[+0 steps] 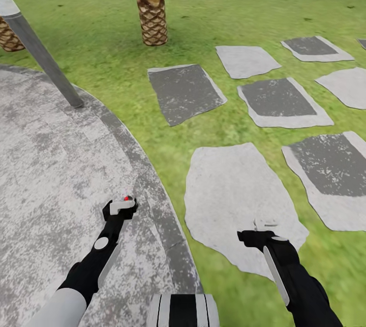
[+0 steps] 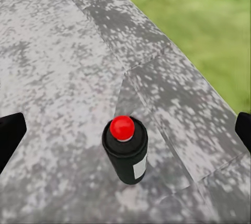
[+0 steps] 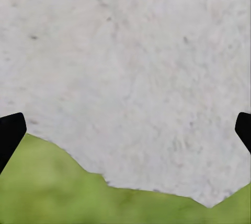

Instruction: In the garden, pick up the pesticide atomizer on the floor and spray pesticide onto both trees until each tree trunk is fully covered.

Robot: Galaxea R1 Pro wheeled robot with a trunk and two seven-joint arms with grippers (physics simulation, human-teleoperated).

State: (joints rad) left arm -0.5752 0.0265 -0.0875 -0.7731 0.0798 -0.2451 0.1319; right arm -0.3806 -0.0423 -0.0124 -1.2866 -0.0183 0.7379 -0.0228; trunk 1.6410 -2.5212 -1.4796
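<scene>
Grey stone patio (image 1: pixel 46 174), pale stepping stones (image 1: pixel 234 189), scaly palm trunk (image 1: pixel 150 1), metal pole (image 1: pixel 43 57).

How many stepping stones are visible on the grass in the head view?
8, some cut off: one large pale stone under the right gripper, one right of it, three mid-row, three farther back. More may lie beyond the frame.

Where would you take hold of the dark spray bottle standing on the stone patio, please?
Probably around its round black body, below the red cap. The spray bottle stands upright on the patio, directly beneath the open left gripper, so coming straight down and closing the jaws on opposite sides of the body seems simplest.
</scene>
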